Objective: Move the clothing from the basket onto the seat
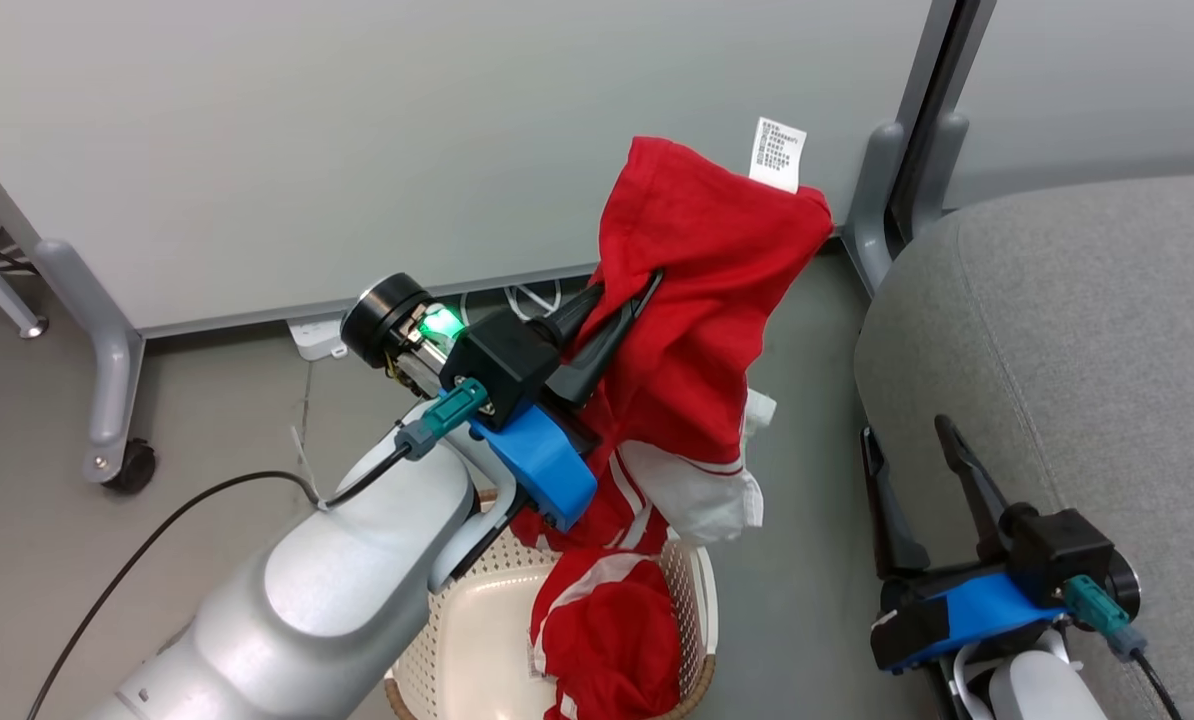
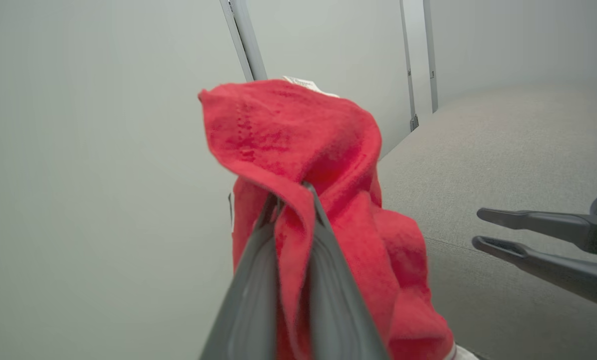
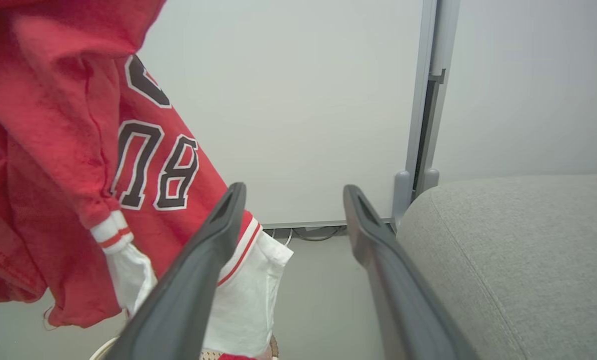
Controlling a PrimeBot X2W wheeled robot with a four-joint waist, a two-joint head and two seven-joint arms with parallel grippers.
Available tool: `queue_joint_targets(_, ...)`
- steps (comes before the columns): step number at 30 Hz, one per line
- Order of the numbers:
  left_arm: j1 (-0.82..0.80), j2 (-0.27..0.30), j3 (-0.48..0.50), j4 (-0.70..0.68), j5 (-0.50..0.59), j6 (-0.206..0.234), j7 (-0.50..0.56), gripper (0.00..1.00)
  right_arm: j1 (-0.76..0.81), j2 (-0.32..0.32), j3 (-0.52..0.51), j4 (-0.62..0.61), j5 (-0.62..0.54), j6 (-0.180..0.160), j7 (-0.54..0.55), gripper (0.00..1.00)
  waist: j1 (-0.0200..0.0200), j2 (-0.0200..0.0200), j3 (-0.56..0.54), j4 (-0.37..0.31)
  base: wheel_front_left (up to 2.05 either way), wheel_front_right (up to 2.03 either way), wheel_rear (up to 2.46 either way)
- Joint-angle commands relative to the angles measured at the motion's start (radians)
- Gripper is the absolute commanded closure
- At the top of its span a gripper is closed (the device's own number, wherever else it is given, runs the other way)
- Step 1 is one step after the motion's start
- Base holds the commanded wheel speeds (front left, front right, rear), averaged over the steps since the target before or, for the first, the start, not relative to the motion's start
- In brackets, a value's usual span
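Jaws of the left gripper (image 1: 629, 282) are pressed together on a fold of the red jersey (image 1: 697, 280). The jaws of the right gripper (image 1: 904, 428) stand wide apart with nothing between them.

The grey sofa (image 1: 1077, 330) lies to the right of the hanging jersey. Its rounded left edge is near the cloth but apart from it, so I judge that the coming move is a carry to the right, over this edge. The right gripper is nearer to the sofa, just beside that edge, but the left one has the load.

The jersey hangs from the closed fingers with its long axis about vertical. Its lower part reaches down to the rim of the basket (image 1: 697, 600), and I cannot tell if it is free of it. A second red garment (image 1: 607, 630) lies inside the basket, against its right wall. The white tag (image 1: 779, 153) stands up at the top of the jersey.
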Motion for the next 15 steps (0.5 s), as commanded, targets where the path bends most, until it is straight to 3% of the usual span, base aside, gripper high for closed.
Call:
queue_joint_targets(1,0.019,-0.002,0.002,0.002,-0.007,0.007,-0.005,1.00,0.021,-0.003,0.008,0.002,-0.002,-0.001,-0.001,0.00,0.0001,-0.0001,-0.023,0.005,0.00,0.00,0.00)
queue_joint_targets(15,0.040,0.001,-0.005,0.001,-0.020,0.014,-0.005,1.00,0.051,-0.003,0.051,0.014,-0.022,-0.001,-0.001,0.00,0.0001,-0.0001,-0.065,0.018,0.00,0.00,0.00)
